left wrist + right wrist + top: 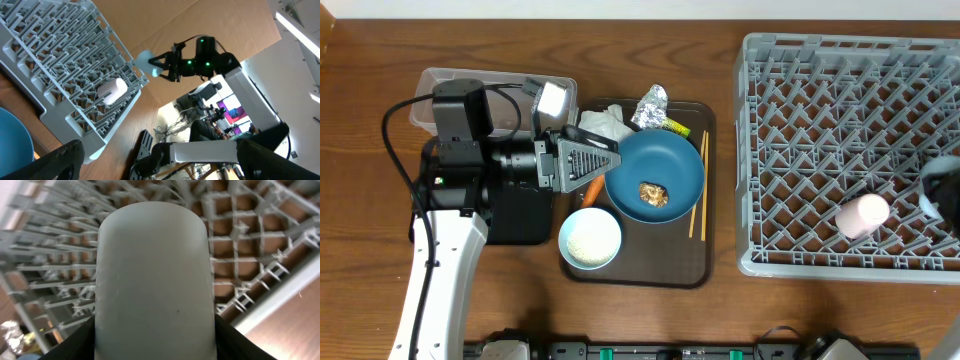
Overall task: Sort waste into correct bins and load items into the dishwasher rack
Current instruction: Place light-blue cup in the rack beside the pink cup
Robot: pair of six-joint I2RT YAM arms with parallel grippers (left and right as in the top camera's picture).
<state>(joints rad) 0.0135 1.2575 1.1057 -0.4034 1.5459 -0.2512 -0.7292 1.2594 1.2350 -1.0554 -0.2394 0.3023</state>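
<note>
Cup (152,280), small and light-blue, over the large light-grey pegged plastic rack (820,120)
Smooth, plain-sided — clamped by the right gripper (154,65); the left gripper (605,163) has jaws wide apart.

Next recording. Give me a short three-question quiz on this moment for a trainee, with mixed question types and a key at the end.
1. True or false: the right claw grips the light-blue cup.
2. How many cups lie loose in the dishwasher rack? A none; B one; C two.
3. Fill in: the white bowl holds white ____.

Key
1. True.
2. B, the small pink cup.
3. rice grains.
</note>
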